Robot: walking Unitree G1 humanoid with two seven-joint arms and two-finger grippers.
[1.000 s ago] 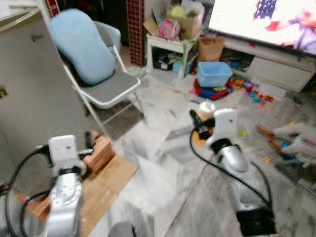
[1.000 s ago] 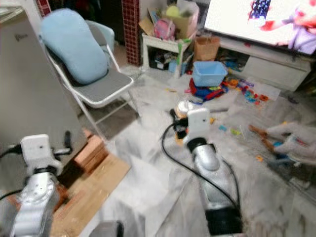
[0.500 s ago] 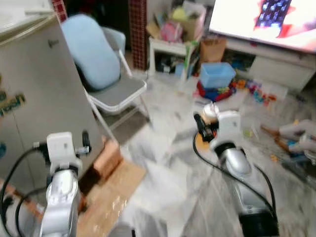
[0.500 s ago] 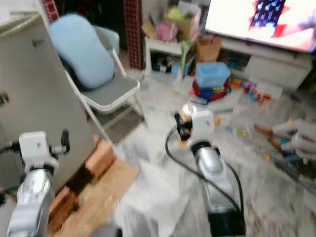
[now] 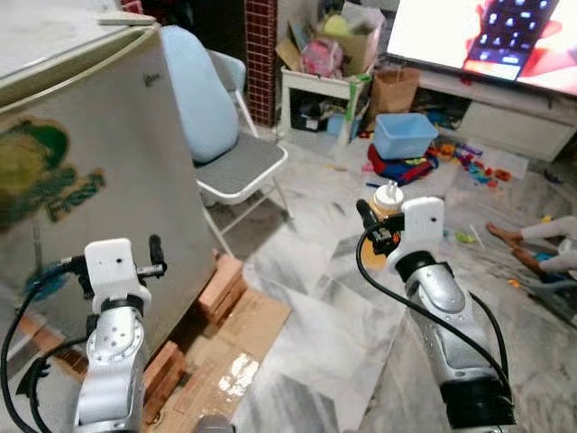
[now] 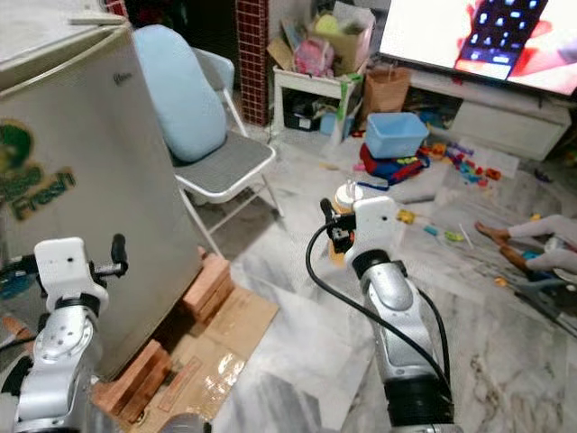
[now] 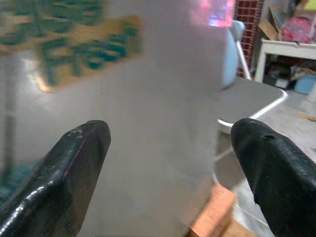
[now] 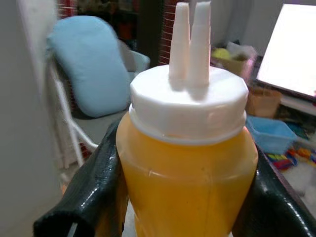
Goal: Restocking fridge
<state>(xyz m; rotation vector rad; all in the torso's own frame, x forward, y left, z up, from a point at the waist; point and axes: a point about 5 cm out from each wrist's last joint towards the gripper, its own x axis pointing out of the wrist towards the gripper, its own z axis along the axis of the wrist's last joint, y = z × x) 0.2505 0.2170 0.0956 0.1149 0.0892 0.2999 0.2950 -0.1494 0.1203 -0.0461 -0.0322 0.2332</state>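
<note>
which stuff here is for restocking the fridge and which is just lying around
For the job:
- fridge
- yellow squeeze bottle, held in right gripper
- left gripper, fingers open, facing the fridge

Lying about:
- folding chair with blue cushion
- blue tub
- scattered toys

One fridge (image 5: pixel 86 180). One folding chair (image 5: pixel 239 167), one blue cushion (image 5: pixel 200 104). One yellow squeeze bottle (image 8: pixel 187 168). One blue tub (image 5: pixel 403 135). One TV (image 5: pixel 487 36). Two grippers: left gripper (image 7: pixel 168 163), right gripper (image 8: pixel 168 197).

home living room | television (image 5: pixel 491 36) | floor toys (image 5: pixel 469 162) | folding chair (image 5: pixel 236 167) | fridge (image 5: pixel 86 171)
</note>
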